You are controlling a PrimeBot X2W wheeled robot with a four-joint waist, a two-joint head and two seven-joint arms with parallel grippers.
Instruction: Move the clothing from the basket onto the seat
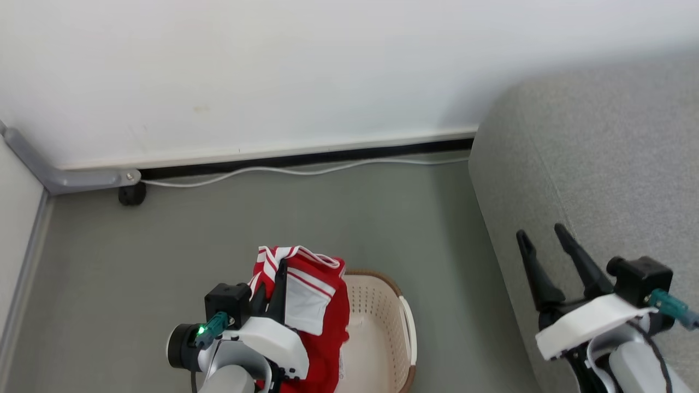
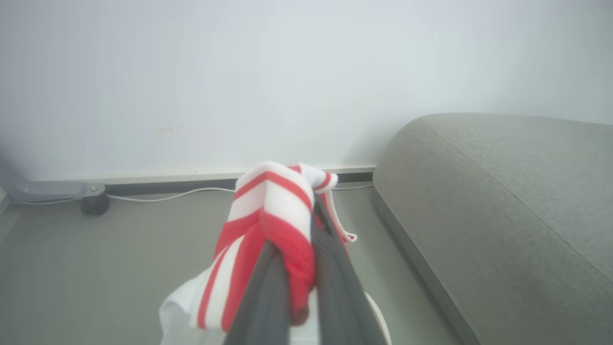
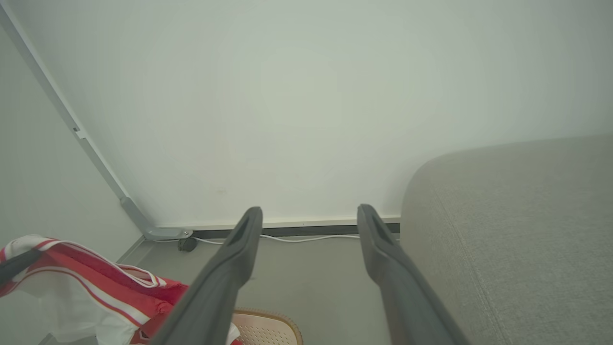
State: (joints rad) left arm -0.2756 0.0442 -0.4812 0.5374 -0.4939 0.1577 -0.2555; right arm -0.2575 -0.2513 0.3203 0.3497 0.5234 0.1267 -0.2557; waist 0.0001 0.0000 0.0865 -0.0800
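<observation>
Grey metal rail (image 1: 65, 177) and a black caster (image 1: 132, 194) sit at the foot of the white wall (image 1: 327, 65), ahead of the left gripper (image 1: 276, 273) and off to its left. The left gripper's two dark fingers (image 2: 335, 273) are clamped on the clothing (image 1: 322, 305), a red garment with white stripes and a white panel. A striped fold bunches over the fingertips in the left wrist view, and the rest hangs down on the gripper's right. The clothing drapes over the left part of the basket (image 1: 407, 327), which stands on the grey floor (image 1: 246, 229) below and just right of that gripper. Whether the hanging end touches the basket's inside cannot be told.

A white cable (image 1: 306, 170) runs along the dark skirting, well ahead of both grippers.

The right gripper (image 1: 540, 232) is held with its fingers spread apart and nothing between them, and the right wrist view (image 3: 310, 211) shows the gap plainly. It hangs over the near edge of the seat (image 1: 600, 164), whose grey upholstery stretches ahead of it and to its right, with the basket well off to its left.
</observation>
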